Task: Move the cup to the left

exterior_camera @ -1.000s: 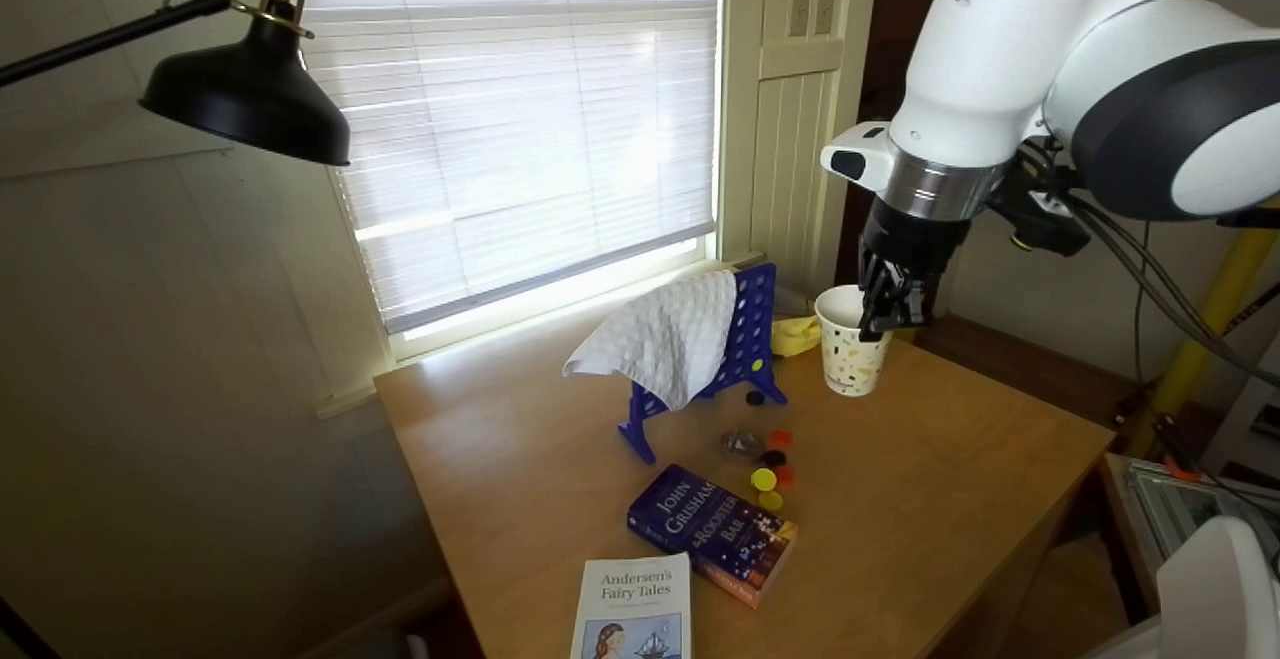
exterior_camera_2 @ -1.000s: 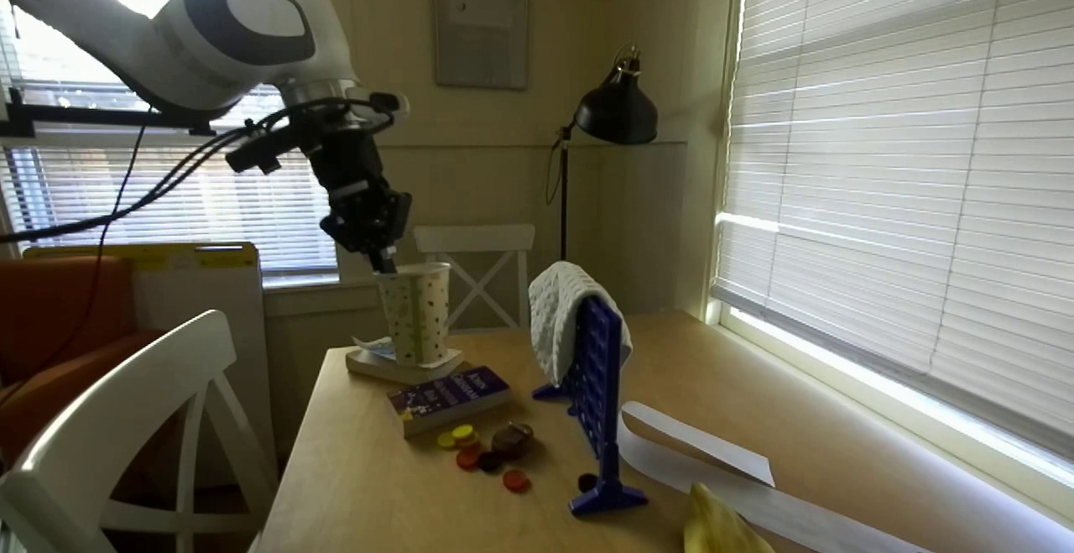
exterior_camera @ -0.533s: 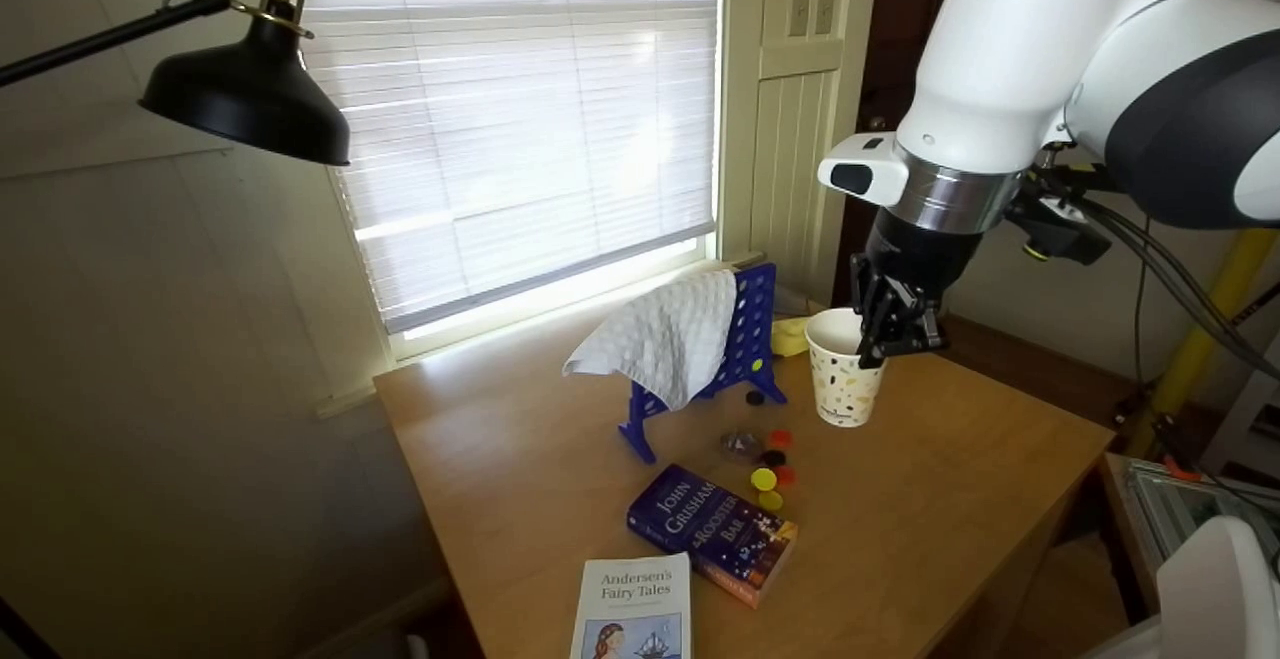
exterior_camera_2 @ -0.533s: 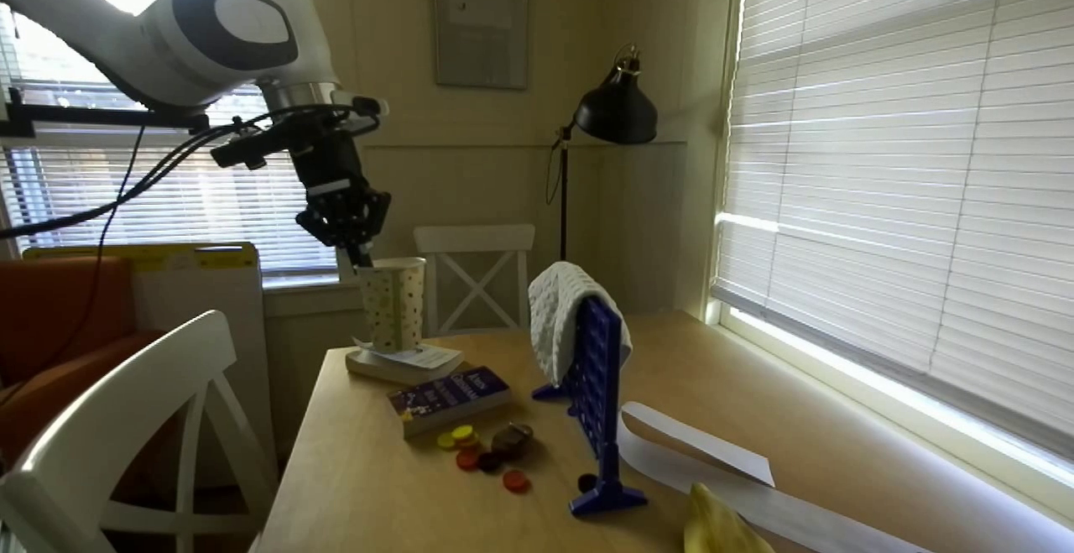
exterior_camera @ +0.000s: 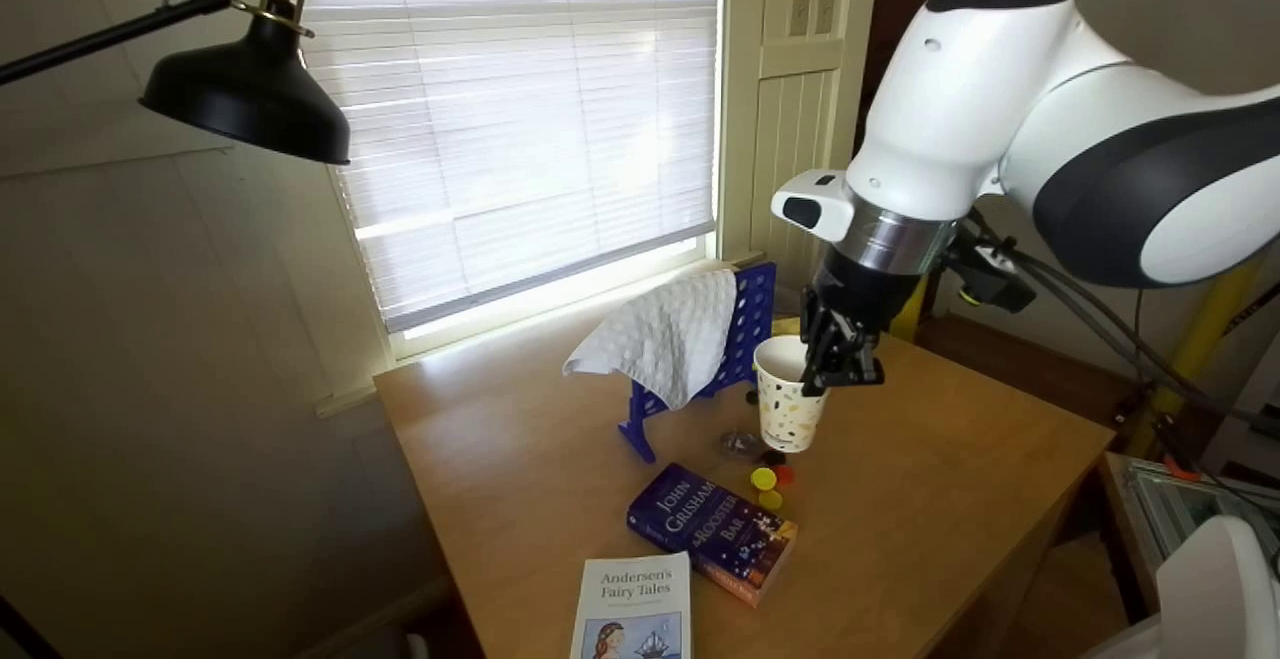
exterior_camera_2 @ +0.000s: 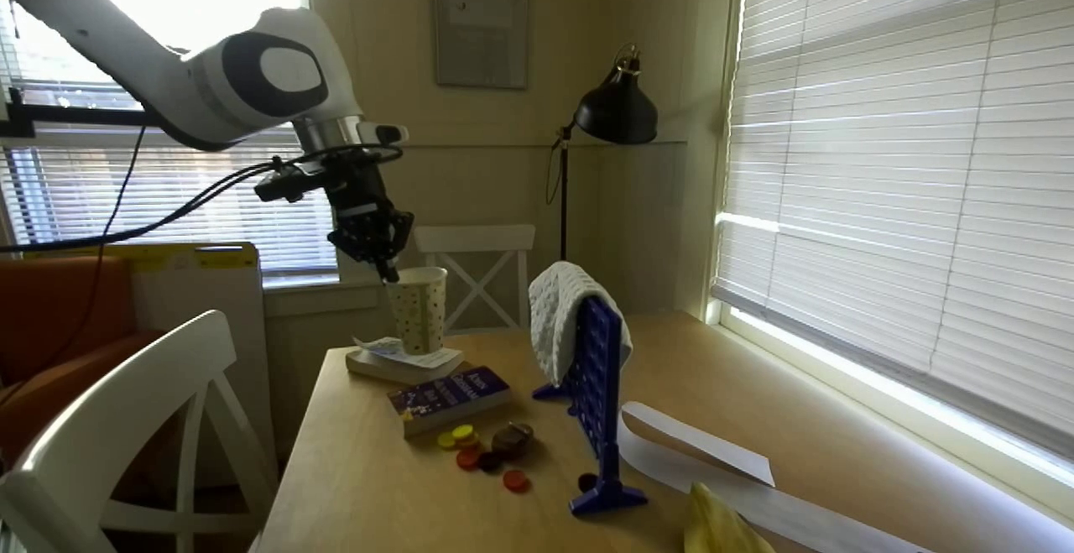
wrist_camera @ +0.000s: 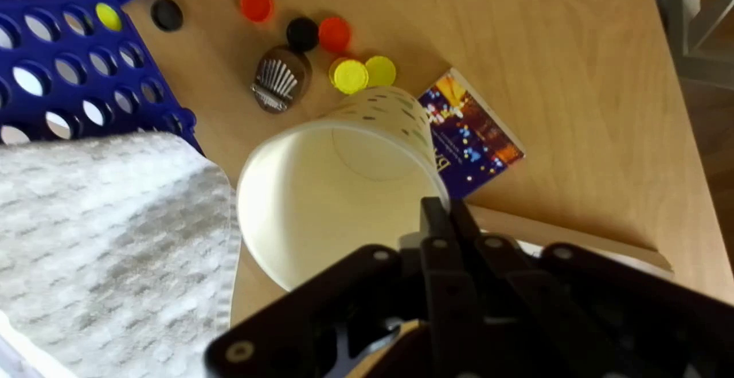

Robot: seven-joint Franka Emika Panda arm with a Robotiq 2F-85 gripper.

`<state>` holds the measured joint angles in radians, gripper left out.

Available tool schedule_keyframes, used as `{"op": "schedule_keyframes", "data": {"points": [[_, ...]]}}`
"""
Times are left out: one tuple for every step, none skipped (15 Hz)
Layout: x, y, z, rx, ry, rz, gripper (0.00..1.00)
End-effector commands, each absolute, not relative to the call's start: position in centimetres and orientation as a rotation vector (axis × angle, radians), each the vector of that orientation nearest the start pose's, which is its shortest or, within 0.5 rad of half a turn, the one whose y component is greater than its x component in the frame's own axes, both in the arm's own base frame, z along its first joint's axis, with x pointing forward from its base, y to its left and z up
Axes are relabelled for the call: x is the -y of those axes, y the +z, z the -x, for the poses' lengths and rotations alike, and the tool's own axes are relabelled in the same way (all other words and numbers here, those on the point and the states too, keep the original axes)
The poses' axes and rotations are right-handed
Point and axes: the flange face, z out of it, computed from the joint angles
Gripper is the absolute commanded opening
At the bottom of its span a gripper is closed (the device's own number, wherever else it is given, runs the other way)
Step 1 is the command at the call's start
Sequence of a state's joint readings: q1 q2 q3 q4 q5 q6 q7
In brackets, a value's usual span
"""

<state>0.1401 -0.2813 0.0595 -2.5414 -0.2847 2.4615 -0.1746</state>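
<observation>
My gripper [wrist_camera: 449,206] is clamped on the cup [wrist_camera: 332,211], pinching its rim at three o'clock in the wrist view, one finger inside the wall and one outside. I hold the cup about upright and raised clear of the table [wrist_camera: 573,108]. From it, in that view, the blue rack [wrist_camera: 85,89] lies toward ten o'clock, a wooden thumb piano [wrist_camera: 282,80] toward eleven, yellow discs [wrist_camera: 351,77] at twelve and a dark blue book [wrist_camera: 467,140] at two. The white cloth [wrist_camera: 120,246] draped over the rack is near nine.
</observation>
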Motion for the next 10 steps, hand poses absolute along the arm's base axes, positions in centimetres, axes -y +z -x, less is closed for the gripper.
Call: {"op": "schedule_keyframes", "data": {"points": [[-11.8,37.3,-49.7,0.914,-0.404,3.163,0.01],[-12.5,37.3,-50.9,0.911,-0.431,3.161,0.01],[-13.4,37.2,-52.4,0.914,-0.448,3.159,0.01],[-14.1,37.2,-53.6,0.924,-0.460,3.161,0.01],[-14.7,37.3,-54.8,0.928,-0.465,3.171,0.01],[-15.2,37.1,-56.2,0.944,-0.456,3.196,0.01],[-15.6,36.9,-57.4,0.955,-0.443,3.211,0.01],[-16.1,36.7,-58.6,0.963,-0.433,3.224,0.01],[-16.4,36.2,-59.8,0.973,-0.414,3.245,0.01],[-16.8,35.7,-60.9,0.974,-0.384,3.262,0.01]]}}
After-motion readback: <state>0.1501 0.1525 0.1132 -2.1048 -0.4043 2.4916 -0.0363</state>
